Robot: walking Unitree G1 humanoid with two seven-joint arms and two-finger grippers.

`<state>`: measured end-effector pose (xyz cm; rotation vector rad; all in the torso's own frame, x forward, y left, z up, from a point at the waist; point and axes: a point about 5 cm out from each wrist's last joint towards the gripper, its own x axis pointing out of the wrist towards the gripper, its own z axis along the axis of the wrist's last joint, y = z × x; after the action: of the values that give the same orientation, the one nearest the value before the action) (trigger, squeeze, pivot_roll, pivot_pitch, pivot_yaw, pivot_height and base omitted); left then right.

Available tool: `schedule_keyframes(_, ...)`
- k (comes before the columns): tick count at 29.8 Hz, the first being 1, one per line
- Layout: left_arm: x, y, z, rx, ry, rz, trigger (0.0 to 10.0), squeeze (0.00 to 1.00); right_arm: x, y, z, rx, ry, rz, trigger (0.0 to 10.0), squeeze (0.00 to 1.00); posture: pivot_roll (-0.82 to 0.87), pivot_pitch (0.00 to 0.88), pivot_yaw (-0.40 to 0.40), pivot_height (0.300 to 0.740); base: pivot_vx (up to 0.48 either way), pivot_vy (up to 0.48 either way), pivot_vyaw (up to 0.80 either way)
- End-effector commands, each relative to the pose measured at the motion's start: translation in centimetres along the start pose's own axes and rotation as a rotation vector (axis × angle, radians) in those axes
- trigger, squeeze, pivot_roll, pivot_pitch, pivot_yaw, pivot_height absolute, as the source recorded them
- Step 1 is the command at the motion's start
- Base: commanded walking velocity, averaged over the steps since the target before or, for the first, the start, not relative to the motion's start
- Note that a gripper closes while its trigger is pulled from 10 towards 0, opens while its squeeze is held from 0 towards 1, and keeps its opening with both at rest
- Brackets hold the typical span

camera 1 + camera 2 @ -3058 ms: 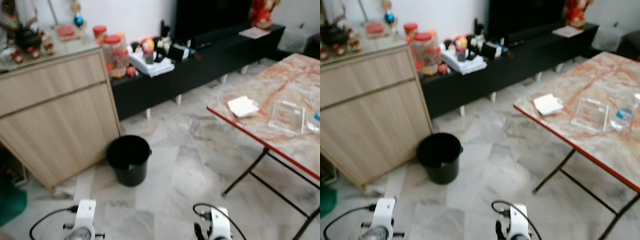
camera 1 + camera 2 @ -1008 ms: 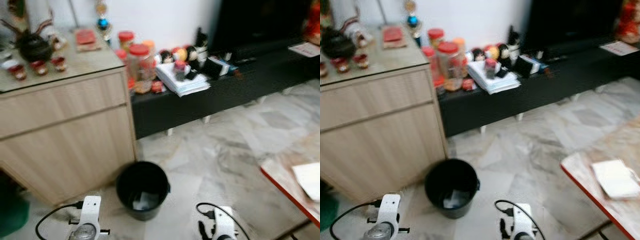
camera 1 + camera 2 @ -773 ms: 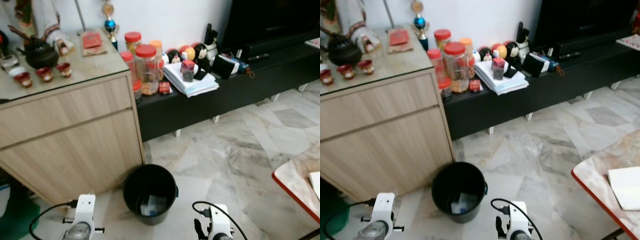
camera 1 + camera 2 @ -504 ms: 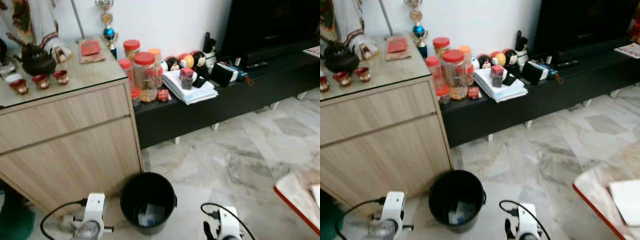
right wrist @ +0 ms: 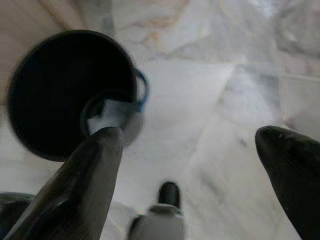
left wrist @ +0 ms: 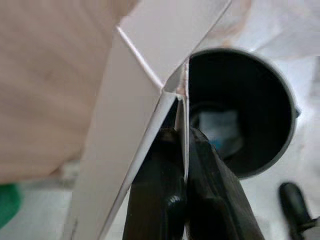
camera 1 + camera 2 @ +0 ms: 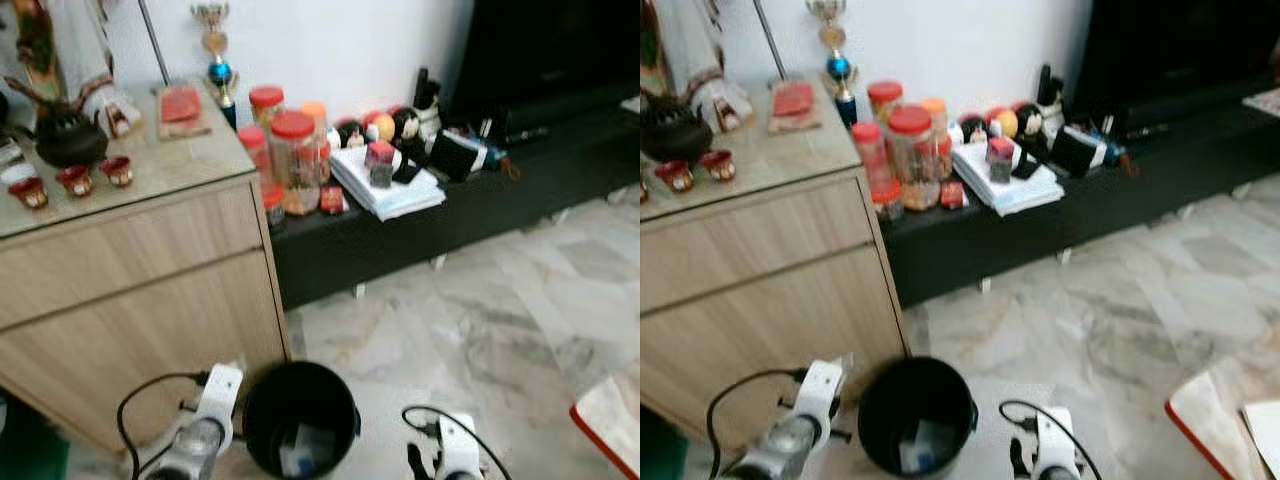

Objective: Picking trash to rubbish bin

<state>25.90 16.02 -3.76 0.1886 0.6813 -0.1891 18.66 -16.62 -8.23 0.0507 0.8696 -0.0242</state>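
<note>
A black rubbish bin point(image 7: 300, 410) stands on the marble floor at the foot of a wooden cabinet, with a white and blue scrap point(image 6: 216, 128) lying inside. My left gripper point(image 6: 184, 136) is shut on a folded white sheet of card point(image 6: 145, 75), held just beside the bin's rim point(image 6: 287, 100) on its cabinet side. In the eye views my left arm point(image 7: 210, 420) leans toward the bin from the left. My right gripper point(image 5: 187, 134) is open and holds nothing, low over the floor to the right of the bin point(image 5: 60, 90).
The wooden cabinet point(image 7: 150, 280) rises close behind and left of the bin. A low black bench point(image 7: 450, 200) with jars and a paper stack runs along the wall. A red-edged table corner point(image 7: 610, 420) juts in at the lower right.
The camera has drawn closer to the bin. My left arm has swung up and toward the bin's rim. The right arm stays low.
</note>
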Motion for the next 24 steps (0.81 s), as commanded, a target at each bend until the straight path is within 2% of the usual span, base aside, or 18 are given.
schedule_keyframes(1, 0.4, -0.9, 1.7, -0.017, -0.058, -0.077, 10.0, 0.0, 0.2, 0.6, 1.0, -0.016, -0.037, 0.024, 10.0, 0.0, -0.06, 0.047, 0.022, 0.74, 0.0, 0.0, 0.0)
schedule_keyframes(3, 0.7, -1.8, 3.1, -0.021, -0.098, -0.136, 10.0, 0.0, 0.4, 0.8, 1.7, -0.028, -0.06, 0.039, 10.0, 0.0, -0.06, 0.047, 0.022, 0.74, 0.0, 0.0, 0.0)
schedule_keyframes(4, 0.7, -1.8, 3.1, -0.021, -0.098, -0.136, 10.0, 0.0, 0.4, 0.8, 1.7, -0.028, -0.06, 0.039, 10.0, 0.0, -0.06, 0.047, 0.022, 0.74, 0.0, 0.0, 0.0)
schedule_keyframes(7, 1.0, -2.6, 5.6, -0.046, -0.176, -0.169, 10.0, 0.0, 0.6, 1.0, 2.9, -0.036, -0.096, 0.051, 10.0, 0.0, -0.07, 0.045, 0.02, 0.74, 0.0, 0.0, 0.0)
schedule_keyframes(9, 1.1, -2.8, 6.4, -0.07, -0.203, -0.183, 10.0, 0.0, 0.6, 1.2, 3.4, -0.035, -0.113, 0.065, 10.0, 0.0, -0.07, 0.046, 0.016, 0.74, 0.0, 0.0, 0.0)
schedule_keyframes(13, 1.2, -3.2, 8.3, -0.111, -0.258, -0.209, 10.0, 0.0, 0.8, 2.2, 5.0, -0.062, -0.167, 0.138, 10.0, 0.0, -0.08, 0.05, 0.007, 0.74, 0.0, 0.0, 0.0)
schedule_keyframes(14, 1.2, -3.4, 9.4, -0.13, -0.298, -0.228, 10.0, 0.0, 0.9, 2.9, 6.0, -0.078, -0.201, 0.183, 10.0, 0.0, -0.09, 0.051, 0.004, 0.74, 0.0, 0.0, 0.0)
schedule_keyframes(18, 1.1, -4.1, 11.4, -0.177, -0.362, -0.291, 10.0, 0.0, 0.8, 4.2, 7.8, -0.094, -0.255, 0.288, 10.0, 0.0, -0.1, 0.059, -0.008, 0.74, 0.0, 0.0, 0.0)
schedule_keyframes(24, 0.8, -5.5, 13.8, -0.172, -0.445, -0.381, 10.0, 0.0, 0.8, 4.7, 9.3, -0.111, -0.31, 0.327, 10.0, 0.0, -0.12, 0.071, -0.032, 0.74, 0.0, 0.0, 0.0)
